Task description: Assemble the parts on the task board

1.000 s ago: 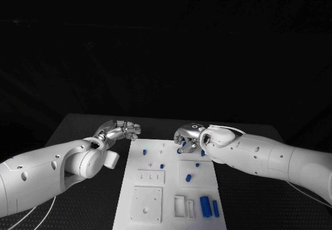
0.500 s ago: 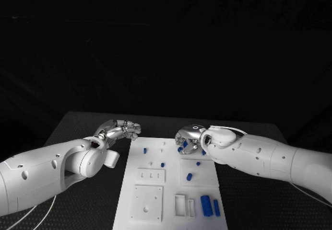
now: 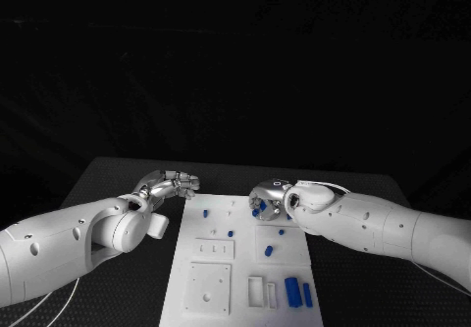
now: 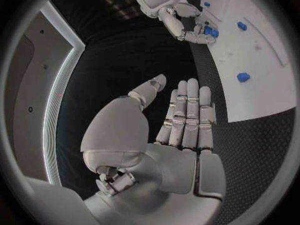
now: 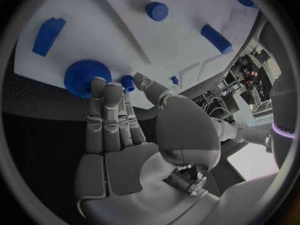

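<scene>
Nearest on the black counter (image 3: 128,286), the white task board (image 3: 240,262) runs away from the robot between its 2 arms. At the board's near end 2 long blue parts (image 3: 298,291) lie side by side, just beside a pair of narrow white slots. Further along, a short blue part (image 3: 267,251) sits on a raised square plate, with another small blue part (image 3: 231,234) near the board's middle and 1 more (image 3: 205,213) toward the far left edge.

At the far right of the board, the right hand (image 3: 265,204) rests low with its fingers together and curled toward the thumb, holding nothing. In the right wrist view its fingertips (image 5: 100,85) touch a large blue gear (image 5: 84,77), a smaller blue gear (image 5: 128,82) just beside it.

The left hand (image 3: 172,184) hangs off the board's far left corner, over the counter, fingers straight and close together, released and empty.
</scene>
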`<state>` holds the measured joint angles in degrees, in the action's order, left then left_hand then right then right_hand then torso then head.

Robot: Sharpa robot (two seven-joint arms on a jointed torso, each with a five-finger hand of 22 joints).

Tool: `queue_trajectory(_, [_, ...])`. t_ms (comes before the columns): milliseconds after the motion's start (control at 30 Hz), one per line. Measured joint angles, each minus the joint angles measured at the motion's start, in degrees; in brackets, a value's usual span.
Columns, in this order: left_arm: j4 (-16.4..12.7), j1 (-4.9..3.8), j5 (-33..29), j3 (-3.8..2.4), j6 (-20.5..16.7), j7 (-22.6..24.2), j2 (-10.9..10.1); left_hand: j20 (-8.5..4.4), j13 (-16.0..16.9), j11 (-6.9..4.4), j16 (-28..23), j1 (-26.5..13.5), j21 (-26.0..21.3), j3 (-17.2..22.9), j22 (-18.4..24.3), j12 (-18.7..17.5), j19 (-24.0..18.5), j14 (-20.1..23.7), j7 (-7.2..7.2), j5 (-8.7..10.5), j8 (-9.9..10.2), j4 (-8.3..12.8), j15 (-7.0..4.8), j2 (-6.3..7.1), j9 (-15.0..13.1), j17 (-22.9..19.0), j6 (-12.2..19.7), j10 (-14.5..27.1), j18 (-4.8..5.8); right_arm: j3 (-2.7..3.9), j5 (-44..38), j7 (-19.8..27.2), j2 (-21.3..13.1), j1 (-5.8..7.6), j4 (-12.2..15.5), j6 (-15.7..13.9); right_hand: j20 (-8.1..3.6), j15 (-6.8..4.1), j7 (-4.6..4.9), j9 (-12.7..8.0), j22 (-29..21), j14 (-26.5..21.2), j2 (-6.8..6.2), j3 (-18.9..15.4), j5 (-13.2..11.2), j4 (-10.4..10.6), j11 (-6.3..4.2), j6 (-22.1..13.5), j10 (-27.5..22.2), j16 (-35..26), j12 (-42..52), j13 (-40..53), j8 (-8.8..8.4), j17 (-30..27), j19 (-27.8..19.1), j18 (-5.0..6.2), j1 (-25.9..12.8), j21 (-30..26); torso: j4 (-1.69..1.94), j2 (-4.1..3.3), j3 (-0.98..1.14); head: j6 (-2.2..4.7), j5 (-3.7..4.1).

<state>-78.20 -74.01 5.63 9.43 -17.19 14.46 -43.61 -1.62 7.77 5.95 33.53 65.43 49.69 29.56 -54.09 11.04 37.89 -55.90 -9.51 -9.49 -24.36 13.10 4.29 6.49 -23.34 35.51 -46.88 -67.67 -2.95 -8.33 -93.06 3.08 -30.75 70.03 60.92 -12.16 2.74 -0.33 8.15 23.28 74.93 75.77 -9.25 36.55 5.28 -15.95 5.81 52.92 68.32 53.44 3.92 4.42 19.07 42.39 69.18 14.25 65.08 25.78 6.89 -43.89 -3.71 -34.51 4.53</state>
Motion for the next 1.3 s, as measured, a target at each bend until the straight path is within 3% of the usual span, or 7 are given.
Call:
queue_trajectory(100, [0.0, 0.0, -0.01, 0.0, 0.01, -0.01, 0.0, 0.0, 0.0, 0.0, 0.0, 0.0, 0.0, 0.0, 0.0, 0.0, 0.0, 0.0, 0.0, 0.0, 0.0, 0.0, 0.0, 0.0, 0.0, 0.0, 0.0, 0.0, 0.01, 0.03, -0.11, -0.01, 0.08, 0.02, -0.07, -0.1, -0.13, -0.04, -0.21, 0.0, -0.01, 0.06, 0.0, 1.71, -1.68, 0.33, -0.24, 0.89, 0.78, 1.05, 0.28, 0.15, 0.38, 0.08, -0.09, 0.0, 0.0, 1.0, 0.01, -0.08, -0.03, -0.06, 0.01])
queue_trajectory(167, [-0.02, 0.0, -0.01, 0.0, 0.02, -0.01, 0.0, 0.0, 0.0, 0.0, 0.0, 0.0, 0.0, 0.0, 0.0, -0.18, 0.0, 0.0, 0.0, 0.0, 0.0, 0.0, 0.0, 0.0, 0.0, 0.0, 0.0, 0.0, 0.02, 0.04, -0.15, -0.04, 0.13, 0.03, -0.1, -0.18, -0.45, -0.39, -0.3, 0.07, -0.01, 0.38, 0.94, 2.67, -2.3, 1.16, -0.49, 1.4, 1.56, 1.83, 0.28, 0.22, 0.71, 0.25, 0.23, -0.04, -0.94, 1.74, 0.02, -0.11, -0.03, -0.1, 0.01])
queue_trajectory(367, [-0.02, 0.0, -0.02, 0.0, 0.05, -0.02, -0.01, 0.0, 0.0, 0.0, 0.0, 0.0, 0.0, 0.0, 0.01, -0.22, 0.0, 0.0, 0.0, 0.0, 0.0, 0.0, 0.0, 0.0, 0.0, 0.0, 0.0, 0.0, 0.04, 0.07, -0.38, -0.24, 0.17, 0.04, -0.11, -0.32, -1.24, -1.2, -0.76, 0.49, -0.02, 0.34, 1.51, 4.46, -2.39, 2.43, -1.21, 2.92, 3.3, 4.05, 0.75, 0.49, 1.53, 1.2, 1.03, -0.14, -1.52, 4.68, 0.02, -0.19, -0.07, -0.26, -0.1])
queue_trajectory(500, [0.0, 0.0, -0.02, 0.0, 0.06, -0.05, 0.03, 0.0, 0.0, 0.0, 0.0, 0.0, 0.0, 0.0, 0.01, -0.22, 0.0, 0.0, 0.0, 0.0, 0.0, 0.0, 0.0, 0.0, 0.0, 0.0, 0.0, 0.0, 0.04, 0.06, -0.57, -0.38, 0.17, 0.01, 0.13, -0.35, -1.76, -1.85, -1.48, 0.88, -0.02, -0.23, 1.8, 5.94, -2.4, 2.54, -2.24, 4.37, 5.14, 5.94, 1.34, 0.92, 2.24, 2.25, 0.7, -0.56, -1.82, 7.35, -0.02, -0.25, -0.09, -0.3, -0.1])
queue_trajectory(633, [0.02, 0.0, -0.02, 0.0, 0.08, -0.06, 0.09, 0.0, 0.0, 0.0, 0.0, 0.0, 0.0, 0.0, 0.01, -0.22, 0.0, 0.0, 0.0, 0.0, 0.0, 0.0, 0.0, 0.0, 0.0, -0.01, 0.0, 0.0, 0.05, 0.05, -0.8, -0.68, 0.15, -0.01, 0.38, -0.49, -2.04, -1.92, -1.75, 1.26, -0.02, -0.31, 1.85, 6.72, -2.42, 2.5, -2.9, 5.28, 5.86, 6.38, 1.61, 1.34, 2.78, 2.53, 0.45, -0.85, -1.89, 9.07, -0.05, -0.28, -0.14, -0.32, -0.13])
queue_trajectory(967, [0.1, 0.0, -0.03, 0.0, 0.09, -0.09, 0.04, 0.0, 0.0, 0.0, 0.0, 0.01, 0.0, 0.1, 0.02, -0.22, 0.0, 0.0, 0.0, 0.0, 0.22, 0.11, 0.0, 0.0, -0.01, -0.06, 0.0, 0.0, 0.3, -0.08, -1.83, -2.56, -0.27, -0.24, 1.99, -2.99, -2.47, -2.67, -2.11, 1.69, -0.02, -0.67, 1.55, 8.17, -2.63, 2.17, -2.84, 6.0, 7.57, 6.82, 1.59, 1.83, 3.21, 2.54, 0.0, -1.06, -2.18, 11.49, -0.05, -0.31, -0.18, 0.09, -0.26])
queue_trajectory(1300, [0.21, 0.0, -0.03, 0.0, 0.09, -0.1, -0.06, 0.0, 0.0, 0.0, 0.22, 0.01, 0.0, 0.13, 0.02, -0.21, 0.0, 0.0, 0.0, 0.0, 0.22, 0.13, 0.0, 0.0, -0.01, -0.06, 0.0, 0.0, 0.31, 0.02, -4.31, -5.68, 0.97, 0.23, 2.87, -8.06, -2.56, -2.85, -2.18, 1.71, -0.02, -0.85, 1.25, 9.1, -2.8, 2.48, -3.07, 6.06, 7.82, 6.82, 1.53, 1.98, 3.22, 2.49, -0.13, -1.1, -1.85, 12.67, -0.07, -0.4, -0.21, 0.9, -0.41])
